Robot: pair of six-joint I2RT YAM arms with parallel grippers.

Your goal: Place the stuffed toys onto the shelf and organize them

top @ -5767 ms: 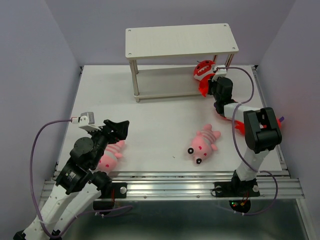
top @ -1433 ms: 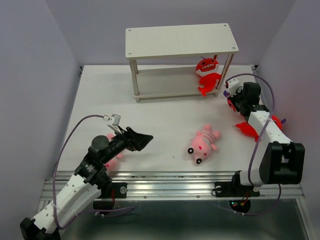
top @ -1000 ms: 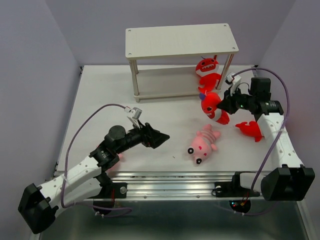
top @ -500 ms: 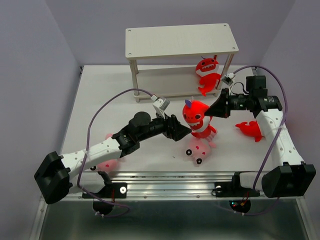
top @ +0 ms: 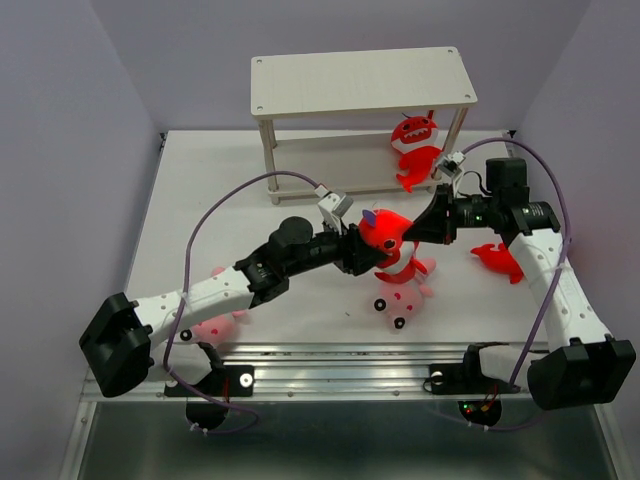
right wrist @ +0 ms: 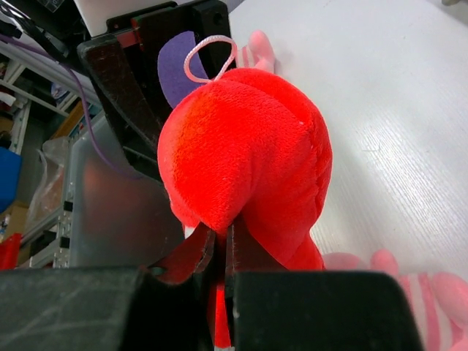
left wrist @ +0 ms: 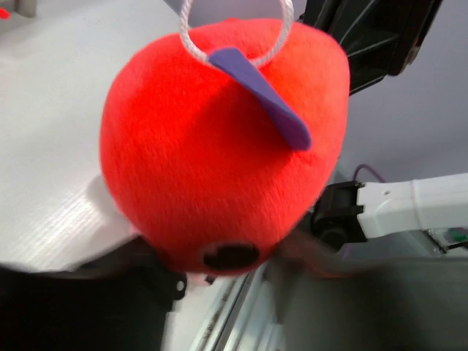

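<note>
Left end effector (top: 352,250) is now arriving at the soft, light red monster (top: 384,232), grip unreadable; right end effector (top: 415,230) is pinching its squashy body, probably the most secure hold.

1. The shelf's (top: 360,82) top board is bare. Its lower board is open except at the right end, where a seated red monster (top: 415,143) sits.
2. Mid-table is blocked: the left arm (top: 215,290) and right arm (top: 548,250) meet at a held red monster (top: 383,232) (off the table), with a pink toy (top: 402,296) beneath.
3. A second pink toy (top: 218,326) lies under the left arm, and a third red monster (top: 498,260) lies just beside the right arm.
4. The table's (top: 200,190) far-left stretch is open.
</note>
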